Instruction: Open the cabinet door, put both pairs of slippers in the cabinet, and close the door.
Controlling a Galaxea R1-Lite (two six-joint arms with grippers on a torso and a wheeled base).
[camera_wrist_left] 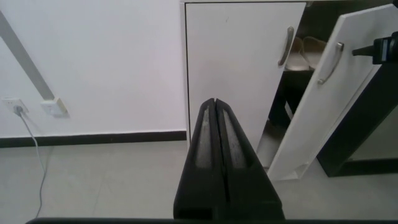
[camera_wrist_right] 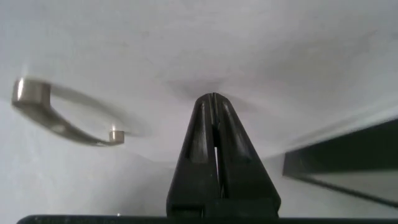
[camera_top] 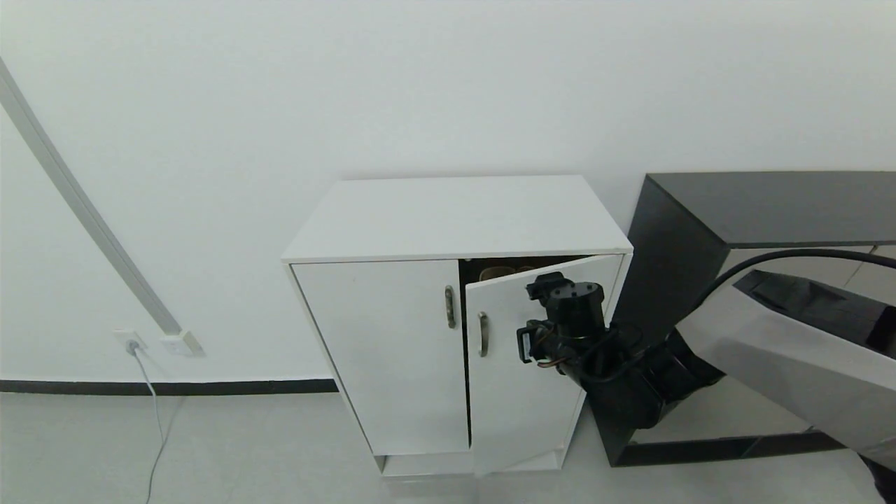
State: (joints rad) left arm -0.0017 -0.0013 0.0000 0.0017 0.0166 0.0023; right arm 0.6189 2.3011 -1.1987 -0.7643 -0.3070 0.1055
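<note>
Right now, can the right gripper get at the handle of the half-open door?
Probably yes. The right gripper, shut, is at the outer face of the door, just beside the handle, with nothing between them. It would need to open first.

Room backdrop: white wall, grey floor.
Plain white wall meets pale grey floor at a black baseboard. Grey cable duct runs diagonally down the wall and ends beside a socket. A plugged-in white cable trails to the floor. Black table against the wall, right side.
</note>
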